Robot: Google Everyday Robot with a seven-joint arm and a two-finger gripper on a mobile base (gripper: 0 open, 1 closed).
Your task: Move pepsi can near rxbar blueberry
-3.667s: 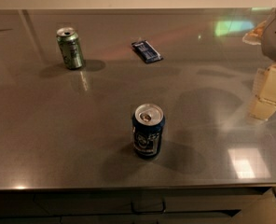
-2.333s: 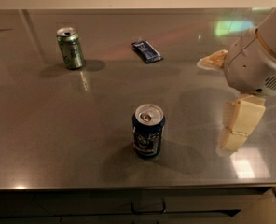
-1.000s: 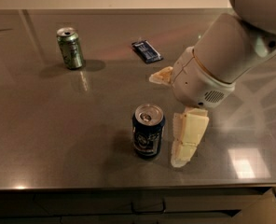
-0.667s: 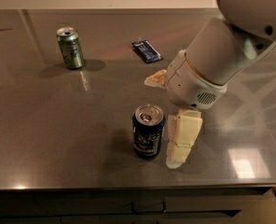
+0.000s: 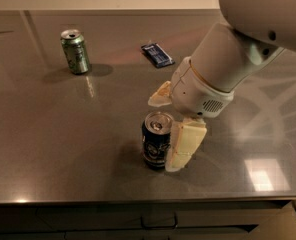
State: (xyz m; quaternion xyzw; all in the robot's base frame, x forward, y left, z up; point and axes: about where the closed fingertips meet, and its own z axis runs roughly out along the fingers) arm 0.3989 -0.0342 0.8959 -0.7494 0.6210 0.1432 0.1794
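The pepsi can [image 5: 156,145], dark navy with a silver top, stands upright near the front middle of the steel table [image 5: 63,149]. My gripper [image 5: 162,135] is open and down at the can. One pale finger [image 5: 185,143] is against the can's right side, and the other [image 5: 160,95] is just behind the can. The can rests on the table. The rxbar blueberry [image 5: 158,55], a small flat dark blue bar, lies at the back middle, well beyond the can.
A green can [image 5: 75,51] stands upright at the back left. My large white arm [image 5: 238,49] fills the upper right and hides part of the table. The table's front edge runs just below the pepsi can.
My gripper has swung in from the right edge to the pepsi can, and its fingers now stand on either side of it. The can, the bar and the green can have not moved.
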